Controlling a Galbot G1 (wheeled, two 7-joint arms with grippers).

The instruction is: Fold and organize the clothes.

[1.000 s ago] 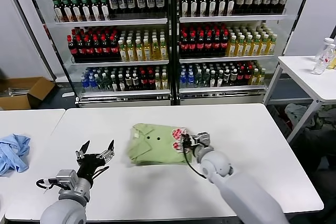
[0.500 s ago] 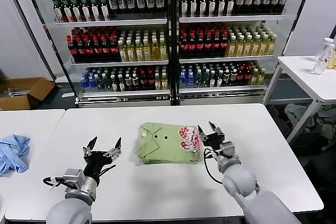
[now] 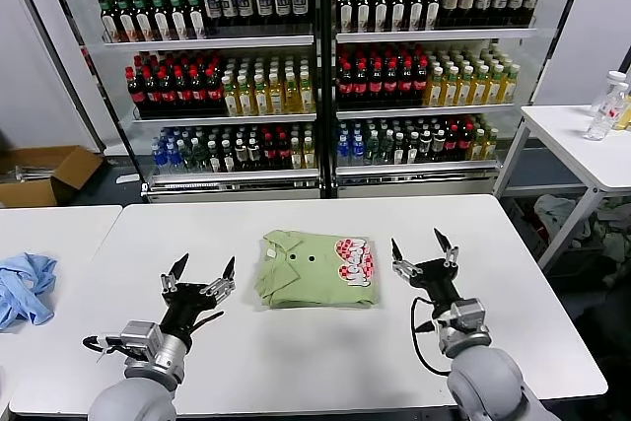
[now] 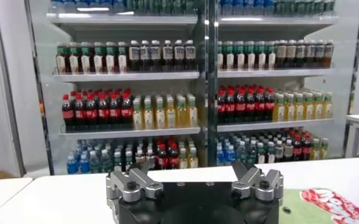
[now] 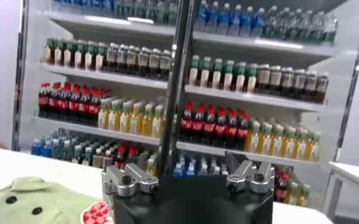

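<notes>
The light green polo shirt (image 3: 314,269) lies folded into a neat rectangle on the white table (image 3: 296,362), collar and buttons to the left, red-and-white patch (image 3: 352,259) at its right side. My right gripper (image 3: 424,246) is open and empty, just right of the shirt and raised off the table. My left gripper (image 3: 203,270) is open and empty, left of the shirt. The shirt's edge shows in the right wrist view (image 5: 33,204), and its patch in the left wrist view (image 4: 337,204).
A light blue garment (image 3: 25,286) lies crumpled on the neighbouring table at the far left. Glass-fronted fridges full of bottles (image 3: 315,66) stand behind. A small white table (image 3: 582,145) with bottles is at the right, and a cardboard box (image 3: 44,173) is on the floor.
My right gripper let go of the shirt's right edge, opened and drew back to the right and up. The shirt shifted slightly right. My left gripper edged right and forward.
</notes>
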